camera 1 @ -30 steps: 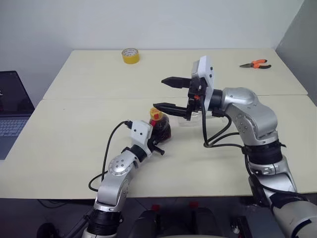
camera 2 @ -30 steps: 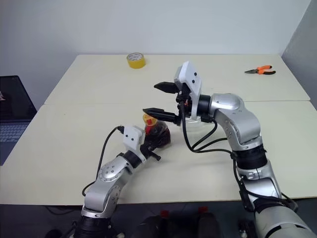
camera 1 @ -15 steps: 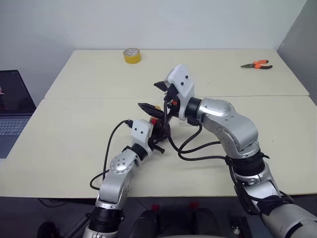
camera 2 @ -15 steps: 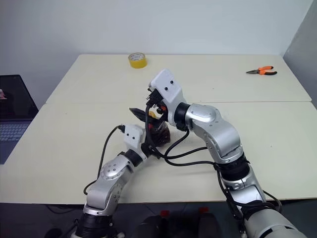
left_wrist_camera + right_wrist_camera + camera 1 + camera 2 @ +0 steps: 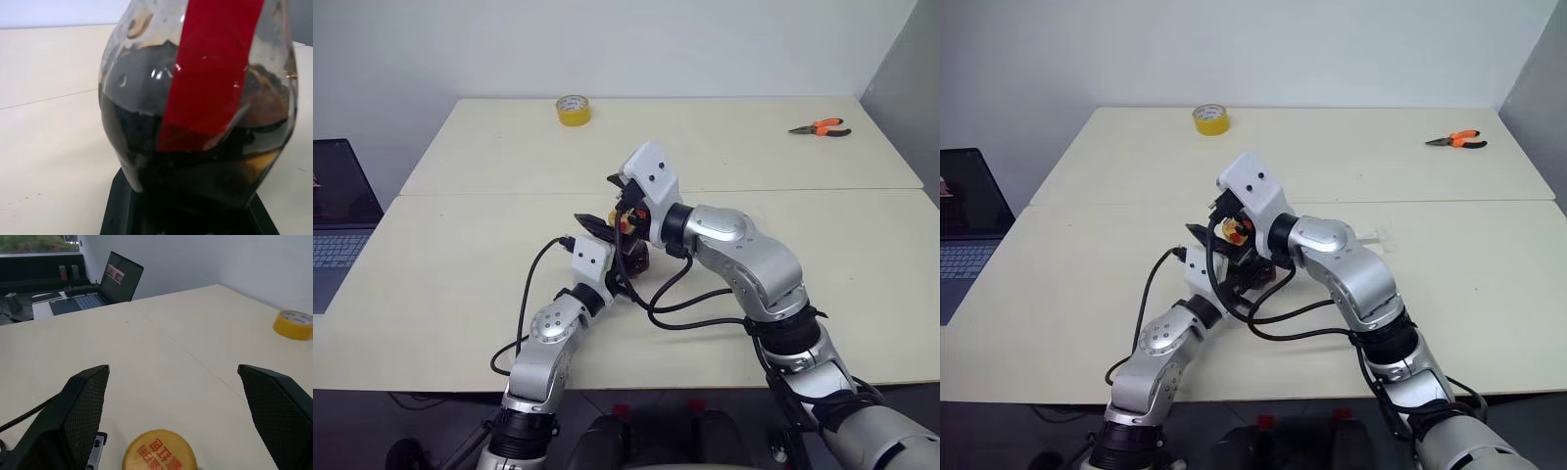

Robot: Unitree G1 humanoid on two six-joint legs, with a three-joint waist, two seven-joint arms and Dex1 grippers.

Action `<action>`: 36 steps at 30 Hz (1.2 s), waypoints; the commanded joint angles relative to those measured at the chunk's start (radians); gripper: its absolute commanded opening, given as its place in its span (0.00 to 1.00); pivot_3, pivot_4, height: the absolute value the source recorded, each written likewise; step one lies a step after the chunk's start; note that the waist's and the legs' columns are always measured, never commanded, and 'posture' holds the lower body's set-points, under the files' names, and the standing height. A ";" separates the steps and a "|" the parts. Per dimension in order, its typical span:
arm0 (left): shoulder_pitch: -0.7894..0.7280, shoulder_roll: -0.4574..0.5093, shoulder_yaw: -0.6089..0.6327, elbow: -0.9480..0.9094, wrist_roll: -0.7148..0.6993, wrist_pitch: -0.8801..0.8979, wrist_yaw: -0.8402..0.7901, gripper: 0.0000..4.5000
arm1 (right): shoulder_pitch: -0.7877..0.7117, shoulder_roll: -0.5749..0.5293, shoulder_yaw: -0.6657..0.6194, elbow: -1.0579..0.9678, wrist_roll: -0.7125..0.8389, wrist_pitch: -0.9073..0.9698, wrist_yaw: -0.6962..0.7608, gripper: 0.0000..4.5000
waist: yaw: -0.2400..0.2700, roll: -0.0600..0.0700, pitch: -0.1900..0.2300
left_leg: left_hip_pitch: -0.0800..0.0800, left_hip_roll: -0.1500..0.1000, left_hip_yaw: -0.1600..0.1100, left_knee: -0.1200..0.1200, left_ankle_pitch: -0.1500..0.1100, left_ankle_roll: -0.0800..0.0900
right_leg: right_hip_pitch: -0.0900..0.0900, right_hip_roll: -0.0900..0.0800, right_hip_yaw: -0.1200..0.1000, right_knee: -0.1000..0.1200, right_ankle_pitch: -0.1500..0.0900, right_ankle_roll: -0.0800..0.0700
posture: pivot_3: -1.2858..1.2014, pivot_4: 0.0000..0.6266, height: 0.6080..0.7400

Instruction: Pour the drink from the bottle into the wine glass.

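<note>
Uncapping step, by the look of it: left gripper (image 5: 628, 266) clamped on the bottle (image 5: 195, 112), holding it upright at mid-tabletop (image 5: 460, 264), close in front of the robot. Right gripper (image 5: 173, 421) spread wide, one of its fingers (image 5: 78, 416) on either side of the yellow cap (image 5: 159, 450), apart from it, nothing grasped. Dark drink (image 5: 146, 166) filling the lower body of the bottle, red label (image 5: 205, 73) running down its front. Cap on, so pouring not yet possible.

Next move, as a judgement: lower and centre the right fingers around the cap, close, then twist while the left hand keeps the body from turning (a smooth, rounded body may slip under a hard squeeze).

Wine glass (image 5: 1378, 235) only partly visible past the right arm, on the tabletop to the robot's right of the bottle, near but apart; too faint to say more.

Counted: one bottle, one cap, one wine glass, one yellow tape roll (image 5: 572, 110) at the far edge, one pair of orange-handled pliers (image 5: 819, 127) far right, one laptop (image 5: 337, 211) off to the left, two grippers.
</note>
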 commanded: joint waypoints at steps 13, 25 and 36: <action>-0.009 0.000 0.003 -0.040 -0.005 -0.033 -0.003 0.14 | 0.002 -0.021 -0.060 -0.006 -0.011 0.002 -0.034 1.00 | 0.000 0.000 0.000 | 0.000 0.000 0.000 0.000 0.000 0.000 | 0.000 0.000 0.000 0.000 0.000 0.000 | 0.52 0.24 1.00; -0.010 0.010 0.005 -0.031 -0.005 -0.033 -0.010 0.14 | 0.033 -0.048 -0.109 -0.096 0.074 0.052 -0.011 1.00 | 0.000 0.000 0.000 | 0.000 0.000 0.000 0.000 0.000 0.000 | 0.000 0.000 0.000 0.000 0.000 0.000 | 0.52 0.24 1.00; -0.011 0.013 0.008 -0.030 -0.006 -0.034 -0.016 0.14 | 0.068 -0.109 -0.127 -0.126 0.097 0.062 -0.006 1.00 | 0.000 0.000 0.000 | 0.000 0.000 0.000 0.000 0.000 0.000 | 0.000 0.000 0.000 0.000 0.000 0.000 | 0.52 0.24 1.00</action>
